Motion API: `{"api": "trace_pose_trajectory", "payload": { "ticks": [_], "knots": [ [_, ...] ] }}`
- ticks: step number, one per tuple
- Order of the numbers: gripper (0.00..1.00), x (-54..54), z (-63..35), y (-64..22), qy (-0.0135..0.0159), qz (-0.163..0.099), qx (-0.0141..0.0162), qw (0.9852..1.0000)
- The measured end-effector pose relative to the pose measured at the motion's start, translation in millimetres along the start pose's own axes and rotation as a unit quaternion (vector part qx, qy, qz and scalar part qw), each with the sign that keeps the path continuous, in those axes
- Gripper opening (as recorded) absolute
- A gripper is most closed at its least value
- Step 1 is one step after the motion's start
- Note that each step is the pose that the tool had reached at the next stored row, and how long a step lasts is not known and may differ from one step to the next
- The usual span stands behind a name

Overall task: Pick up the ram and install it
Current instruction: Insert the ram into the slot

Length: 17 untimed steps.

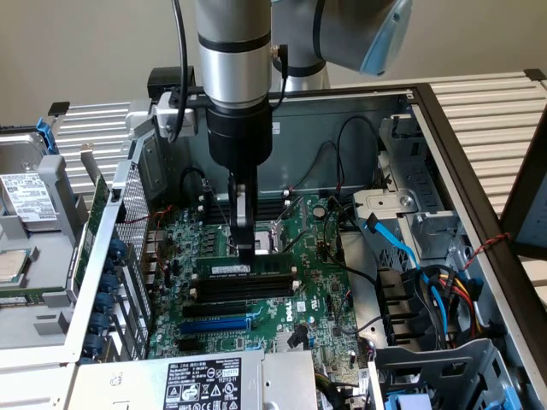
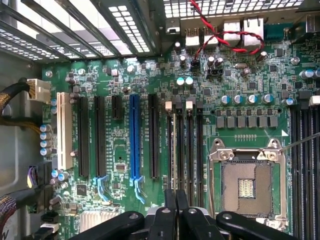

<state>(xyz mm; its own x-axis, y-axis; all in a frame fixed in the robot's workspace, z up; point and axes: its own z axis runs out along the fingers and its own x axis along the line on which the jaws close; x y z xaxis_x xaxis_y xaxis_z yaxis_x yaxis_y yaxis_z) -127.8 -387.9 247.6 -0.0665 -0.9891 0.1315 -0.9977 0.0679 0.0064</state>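
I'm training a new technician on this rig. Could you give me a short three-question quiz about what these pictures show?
1. True or false: the ram lies flat on the hard drive.
2. Where is the claw? A) wide open above the power supply; B) closed at the ram's top edge, over the motherboard; C) beside the blue cables.
3. Fill in: the long slot between the black slots is coloured ___.
Key: 1 false, it stands on edge over the motherboard; 2 B; 3 blue.
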Motion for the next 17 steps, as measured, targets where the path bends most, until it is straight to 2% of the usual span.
{"api": "trace_pose_trajectory", "payload": {
  "ticks": [7,17],
  "knots": [
    [0.12,-0.7,5.3,0.0,0.0001,0.000,-0.0017,1.0000],
    [0.12,0.7,5.8,-0.2,0.0001,0.000,-0.0023,1.0000]
  ]
}}
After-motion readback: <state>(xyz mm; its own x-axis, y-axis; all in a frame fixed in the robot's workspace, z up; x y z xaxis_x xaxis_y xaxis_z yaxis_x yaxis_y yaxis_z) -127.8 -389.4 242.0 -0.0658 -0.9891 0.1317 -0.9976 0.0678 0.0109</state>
